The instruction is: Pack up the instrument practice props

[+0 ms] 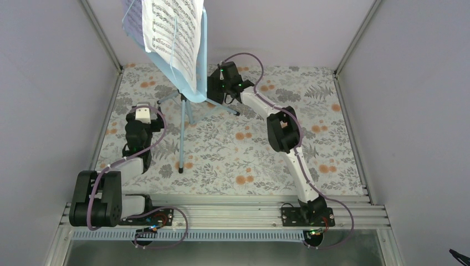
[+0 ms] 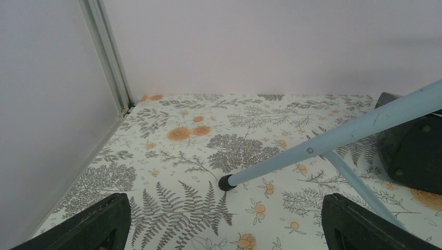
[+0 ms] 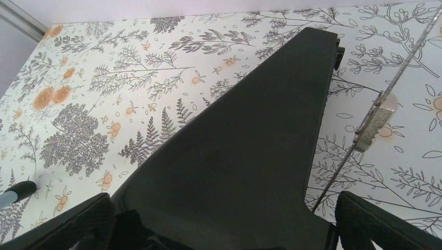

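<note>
Left hand (image 2: 226,203) wide open and empty, low over the tabletop (image 1: 249,144) beside a leg of the upright music stand (image 1: 182,133) holding sheet-music pages (image 1: 172,33); right hand (image 3: 224,208) wide open astride the black metronome (image 3: 250,130)

The whole table (image 1: 249,149) is taken from high above and behind the arm bases (image 1: 307,213) at 6 o'clock, looking down toward the back wall (image 1: 266,33) at 12 o'clock. The left wrist view is set low and near the table, faced toward the far-left corner (image 2: 127,107), with a stand foot (image 2: 226,182) close ahead and the metronome (image 2: 412,151) cut off at 3 o'clock. The right wrist view is held very close over the metronome, looking down and across; metronome, table and a stand foot are shared by both wrist views.
</note>
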